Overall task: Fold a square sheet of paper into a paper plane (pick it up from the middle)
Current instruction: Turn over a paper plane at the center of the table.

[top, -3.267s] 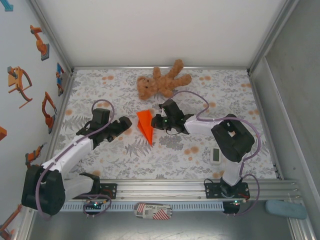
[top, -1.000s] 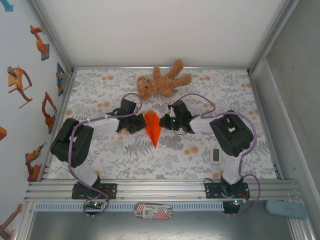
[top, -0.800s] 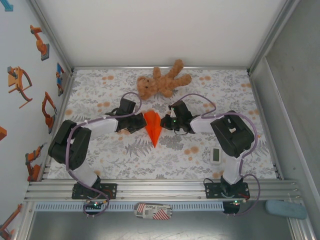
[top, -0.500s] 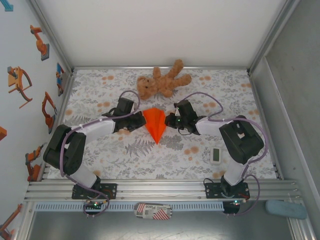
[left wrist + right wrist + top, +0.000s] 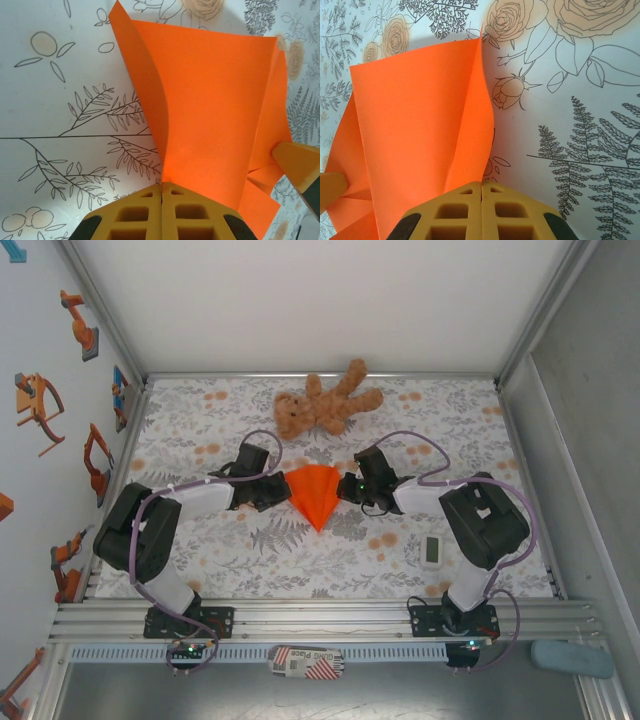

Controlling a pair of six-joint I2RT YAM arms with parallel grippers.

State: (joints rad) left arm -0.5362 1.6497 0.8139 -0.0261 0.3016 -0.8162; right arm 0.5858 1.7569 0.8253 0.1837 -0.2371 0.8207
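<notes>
While both jaws clamp its sides, paper plane [image 5: 316, 495] spread between them

Orange paper plane [image 5: 215, 115] pinched at left edge by left jaws; flaps spread over floral tablecloth [image 5: 60, 100].

Lab cell: aluminium frame [image 5: 320, 612], white walls [image 5: 320, 300]

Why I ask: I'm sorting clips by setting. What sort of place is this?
Probably a robot test cell: white panels in a metal frame enclose a flower-print table, two arms are bolted to a rail at its near edge, and a teddy bear lies on it.
</notes>
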